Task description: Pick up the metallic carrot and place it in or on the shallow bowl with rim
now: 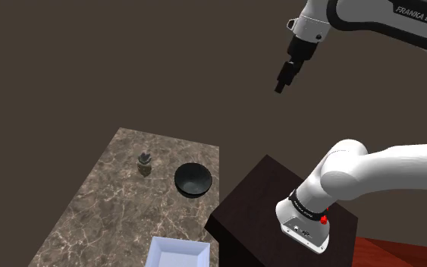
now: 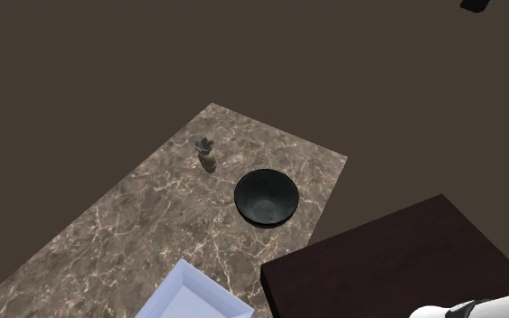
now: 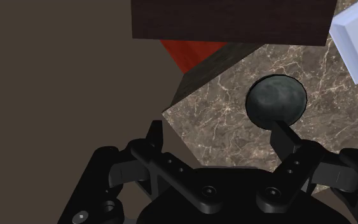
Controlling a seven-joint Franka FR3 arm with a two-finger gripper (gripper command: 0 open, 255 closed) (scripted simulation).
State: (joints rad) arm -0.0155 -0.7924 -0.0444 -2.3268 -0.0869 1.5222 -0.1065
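While jaws hang parted, empty; carrot (image 1: 145, 162) well apart from them, on table (image 1: 113, 205) near bowl (image 1: 193, 180).

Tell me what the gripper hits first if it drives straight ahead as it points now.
The gripper would probably meet bare marble tabletop near its corner, beside the black bowl; depth is unclear.

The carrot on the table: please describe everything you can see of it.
The carrot is small, with a grey top and a dull tan body. It seems to stand upright on the brown marbled table, toward its far end in the shoulder view, apart from the black bowl. Only the table touches it.
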